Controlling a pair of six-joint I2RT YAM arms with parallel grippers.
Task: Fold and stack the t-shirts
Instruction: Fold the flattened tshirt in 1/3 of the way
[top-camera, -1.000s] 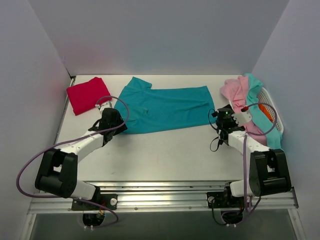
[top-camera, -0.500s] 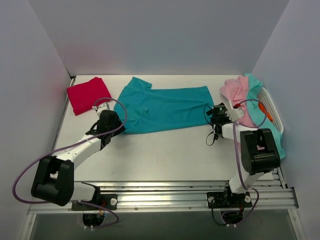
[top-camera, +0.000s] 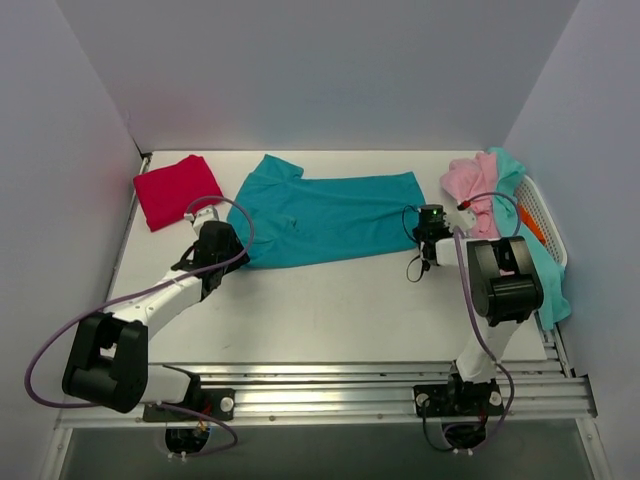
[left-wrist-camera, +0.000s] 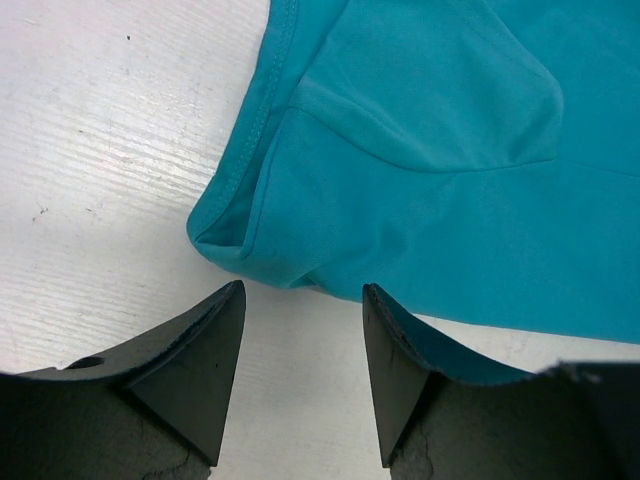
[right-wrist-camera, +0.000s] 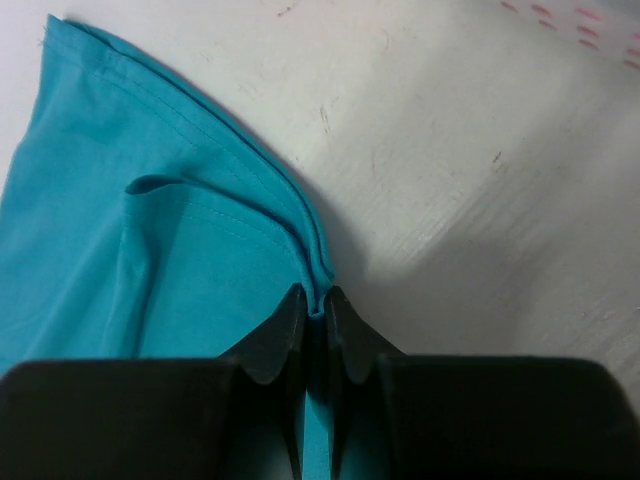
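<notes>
Both arms (top-camera: 170, 285) outstretched; jaws at teal t-shirt (top-camera: 330, 215)

Left wrist view: the teal t-shirt (left-wrist-camera: 450, 150) runs off the top and right edges, and the left tool (left-wrist-camera: 303, 335) is cut by the lower edge. Right wrist view: the right tool (right-wrist-camera: 313, 318) conceals the hem pinched between its fingers, and the cloth runs off the left edge. Top view: wrist housings cover both tools' fingertips. The basket (top-camera: 549, 207) lies mostly under a pink t-shirt (top-camera: 468, 180) and a light aqua t-shirt (top-camera: 507, 163). The orange t-shirt (top-camera: 536, 226) shows only as a sliver.
</notes>
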